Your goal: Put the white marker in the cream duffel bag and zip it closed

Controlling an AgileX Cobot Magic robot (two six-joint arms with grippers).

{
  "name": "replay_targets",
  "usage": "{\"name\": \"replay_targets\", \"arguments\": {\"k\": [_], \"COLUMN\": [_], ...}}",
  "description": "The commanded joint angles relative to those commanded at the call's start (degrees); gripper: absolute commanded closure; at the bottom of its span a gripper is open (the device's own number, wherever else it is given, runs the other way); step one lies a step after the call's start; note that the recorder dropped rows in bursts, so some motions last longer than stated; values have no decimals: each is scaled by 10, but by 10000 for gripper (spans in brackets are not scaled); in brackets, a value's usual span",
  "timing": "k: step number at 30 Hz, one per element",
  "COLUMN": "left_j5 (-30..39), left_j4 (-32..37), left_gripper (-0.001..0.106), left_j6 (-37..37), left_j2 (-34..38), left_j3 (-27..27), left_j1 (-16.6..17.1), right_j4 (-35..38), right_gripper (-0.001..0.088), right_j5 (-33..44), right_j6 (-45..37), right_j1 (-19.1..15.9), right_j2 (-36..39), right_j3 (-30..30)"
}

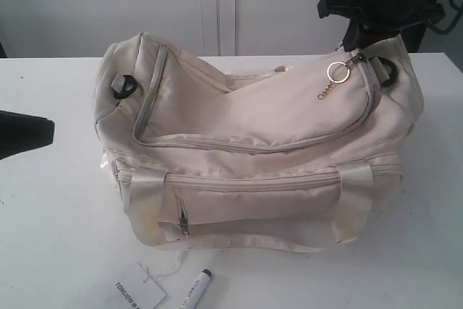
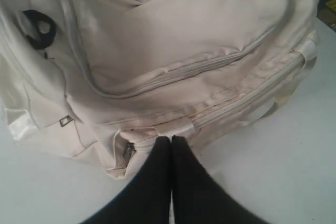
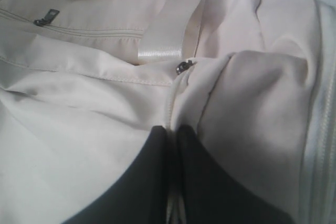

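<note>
Nothing is done yet: the white marker (image 1: 197, 289) lies on the table (image 1: 58, 236) at six o'clock of the cream duffel bag (image 1: 253, 128), partly cut off by the frame edge. The bag's top zip (image 1: 253, 147) looks shut. The left gripper (image 2: 171, 141), at nine o'clock, is closed and empty. The right gripper (image 3: 171, 129), at one o'clock, seems to be pinching the zip seam, though what it grips is unclear.

- A flat white table (image 1: 51, 215) carries everything in sight.
- A large, soft cream fabric duffel bag (image 1: 246, 128) sits on the middle of it, with its long side and small zip pocket turned toward the near edge.
- A slim white marker with a dark grey cap (image 1: 196, 289) lies on the table in front of the bag and apart from it, cap end toward the bag.
- A flat white paper tag with black lettering (image 1: 139, 293) lies just beside the marker, on its left.
</note>
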Motion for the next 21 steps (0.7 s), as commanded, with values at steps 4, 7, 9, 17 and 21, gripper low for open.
{"name": "replay_targets", "arguments": {"k": [4, 7, 9, 17, 21], "left_j5": [6, 11, 17, -37, -93], "left_j4": [-16, -34, -49, -81, -127], "left_gripper": [1053, 1053, 1053, 1053, 1053], "left_j6": [20, 47, 62, 89, 108], "left_j2": [35, 61, 80, 150, 197], "left_j3": [-26, -41, -51, -81, -101], "left_j1": [0, 0, -2, -78, -118], "right_j4": [0, 0, 0, 0, 0], "right_gripper": [868, 868, 868, 868, 868], "right_j5": [0, 0, 0, -1, -6], "right_j6": [0, 0, 0, 0, 0], "right_j1": [0, 0, 0, 0, 0], "right_j2": [0, 0, 0, 0, 0], "right_j3": [0, 0, 0, 0, 0]}}
